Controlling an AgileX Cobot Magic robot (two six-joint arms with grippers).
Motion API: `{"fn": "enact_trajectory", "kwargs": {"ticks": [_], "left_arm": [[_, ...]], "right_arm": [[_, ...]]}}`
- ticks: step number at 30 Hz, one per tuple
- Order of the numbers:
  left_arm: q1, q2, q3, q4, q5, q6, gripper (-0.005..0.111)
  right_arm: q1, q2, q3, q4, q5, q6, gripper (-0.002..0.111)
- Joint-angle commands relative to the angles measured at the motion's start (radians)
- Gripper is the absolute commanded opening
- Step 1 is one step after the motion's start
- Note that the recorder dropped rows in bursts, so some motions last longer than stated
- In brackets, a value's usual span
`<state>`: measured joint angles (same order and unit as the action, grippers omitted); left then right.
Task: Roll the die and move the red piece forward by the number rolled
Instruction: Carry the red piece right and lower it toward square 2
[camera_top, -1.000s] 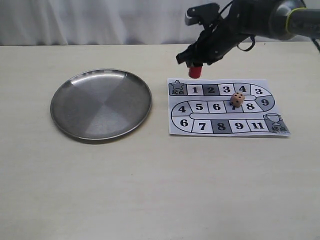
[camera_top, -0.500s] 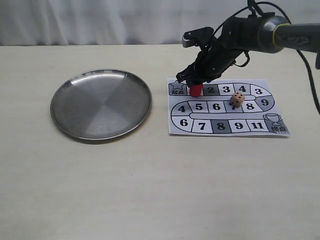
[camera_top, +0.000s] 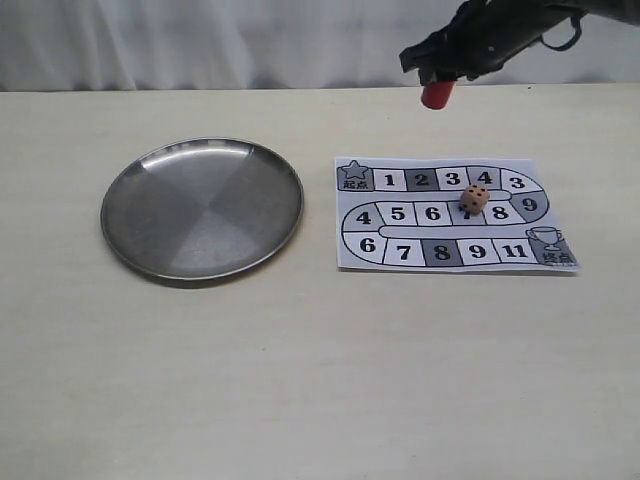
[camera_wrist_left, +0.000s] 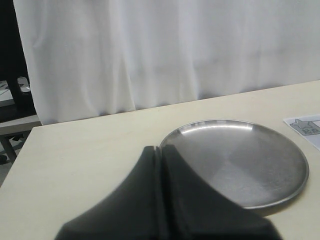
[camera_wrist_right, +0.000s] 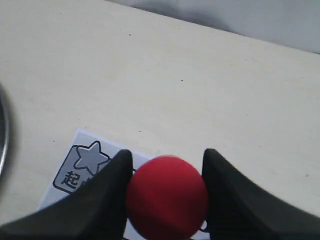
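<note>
The red piece (camera_top: 436, 95) hangs high above the table's far side, beyond the board (camera_top: 455, 213), held in my right gripper (camera_top: 437, 80), which is shut on it. In the right wrist view the red piece (camera_wrist_right: 166, 197) fills the space between the two dark fingers (camera_wrist_right: 105, 192), with the board's star square (camera_wrist_right: 82, 165) below. The die (camera_top: 474, 200) rests on the board's middle row near square 7, dark pips showing. My left gripper (camera_wrist_left: 160, 152) is shut on nothing, well back from the steel plate (camera_wrist_left: 280, 190).
A round steel plate (camera_top: 140, 215) lies on the table left of the board. A white curtain hangs behind the table's far edge.
The right gripper dipped with the red piece to the board near square 1, then rose up and to the right with the piece still in it. The die has not moved.
</note>
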<state>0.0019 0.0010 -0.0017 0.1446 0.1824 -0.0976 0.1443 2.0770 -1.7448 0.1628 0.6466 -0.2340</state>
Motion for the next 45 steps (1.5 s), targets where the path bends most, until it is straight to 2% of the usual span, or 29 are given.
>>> {"fn": "enact_trajectory", "kwargs": {"ticks": [1, 9, 15, 24, 37, 45], "left_arm": [[-0.002, -0.001, 0.002, 0.0, -0.009, -0.001, 0.0], [-0.002, -0.001, 0.002, 0.0, -0.009, -0.001, 0.0], [-0.002, -0.001, 0.002, 0.0, -0.009, -0.001, 0.0], [-0.002, -0.001, 0.002, 0.0, -0.009, -0.001, 0.0], [-0.002, -0.001, 0.002, 0.0, -0.009, -0.001, 0.0], [-0.002, -0.001, 0.002, 0.0, -0.009, -0.001, 0.0]], "right_arm": [[-0.018, 0.059, 0.007, -0.006, 0.021, 0.011, 0.005], [-0.013, 0.216, 0.019, 0.029, 0.009, 0.008, 0.005], [-0.003, 0.236, 0.019, 0.06, 0.009, -0.035, 0.005], [-0.003, 0.219, 0.013, 0.058, 0.018, -0.035, 0.005], [-0.007, 0.002, 0.013, -0.025, -0.028, -0.033, 0.005], [-0.026, 0.057, 0.013, -0.095, -0.032, 0.039, 0.005]]}}
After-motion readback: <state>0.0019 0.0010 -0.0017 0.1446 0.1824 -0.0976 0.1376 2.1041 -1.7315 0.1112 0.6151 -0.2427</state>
